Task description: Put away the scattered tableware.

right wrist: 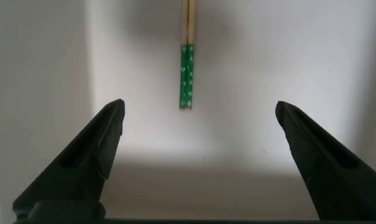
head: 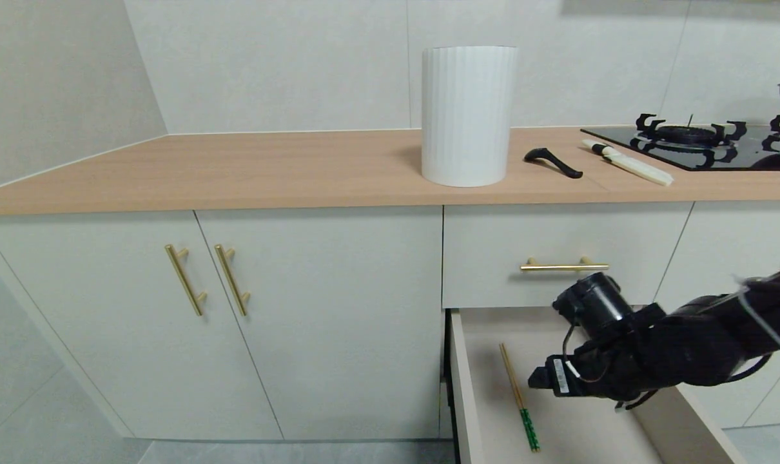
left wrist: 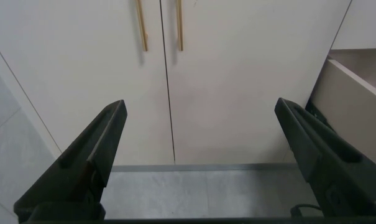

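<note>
A pair of wooden chopsticks with green ends [head: 519, 399] lies on the floor of the open drawer [head: 465, 386]. My right gripper [head: 548, 380] hangs over the drawer just beside them, open and holding nothing. In its wrist view the chopsticks [right wrist: 187, 68] lie beyond the right gripper [right wrist: 200, 162], apart from the fingers [right wrist: 82, 168]. On the countertop rest a black curved utensil [head: 553, 162] and a pale utensil with a black band [head: 627, 162]. My left gripper [left wrist: 200, 162] is open and empty, low in front of the cabinet doors [left wrist: 237, 81].
A tall white ribbed canister [head: 467, 116] stands on the wooden counter [head: 267, 171], left of the utensils. A black gas hob [head: 699, 145] is at the far right. A shut drawer with a gold handle [head: 564, 265] is above the open one.
</note>
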Available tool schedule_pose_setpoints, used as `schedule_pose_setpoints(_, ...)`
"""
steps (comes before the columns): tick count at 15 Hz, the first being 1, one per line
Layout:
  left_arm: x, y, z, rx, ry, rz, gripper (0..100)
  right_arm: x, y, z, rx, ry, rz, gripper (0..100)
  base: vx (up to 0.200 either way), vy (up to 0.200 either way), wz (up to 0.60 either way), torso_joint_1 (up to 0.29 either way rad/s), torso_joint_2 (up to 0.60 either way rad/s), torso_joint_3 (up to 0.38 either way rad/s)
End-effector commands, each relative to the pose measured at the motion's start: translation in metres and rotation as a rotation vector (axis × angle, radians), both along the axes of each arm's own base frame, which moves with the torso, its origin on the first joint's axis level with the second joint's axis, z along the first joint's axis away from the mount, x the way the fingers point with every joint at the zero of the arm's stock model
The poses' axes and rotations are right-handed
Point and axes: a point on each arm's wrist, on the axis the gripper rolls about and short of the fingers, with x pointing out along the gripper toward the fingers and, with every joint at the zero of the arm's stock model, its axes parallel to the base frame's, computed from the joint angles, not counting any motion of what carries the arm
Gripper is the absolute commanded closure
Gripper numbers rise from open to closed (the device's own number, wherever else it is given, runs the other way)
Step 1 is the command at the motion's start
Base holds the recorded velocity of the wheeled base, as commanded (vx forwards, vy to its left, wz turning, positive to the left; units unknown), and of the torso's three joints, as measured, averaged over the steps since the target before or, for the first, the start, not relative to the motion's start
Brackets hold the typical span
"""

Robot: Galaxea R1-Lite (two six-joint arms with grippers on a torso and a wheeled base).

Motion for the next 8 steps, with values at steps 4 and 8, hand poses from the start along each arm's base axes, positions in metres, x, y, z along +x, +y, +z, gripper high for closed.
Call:
schedule_pose_setpoints(4,0.0,0.0,0.0,0.0,0.002,0.001,0,-0.071,-0.038,0.123,0.1,-0.335,0.058,0,0.0,0.0,0.0,0.0,0.0,0.0)
schedule_pose_setpoints(8,0.0,0.0,0.0,0.0,0.0,0.001,0,-0.078,-0.046,0.133,0.101,-0.386,0.058,0,0.0,0.0,0.0,0.0,0.0,0.0)
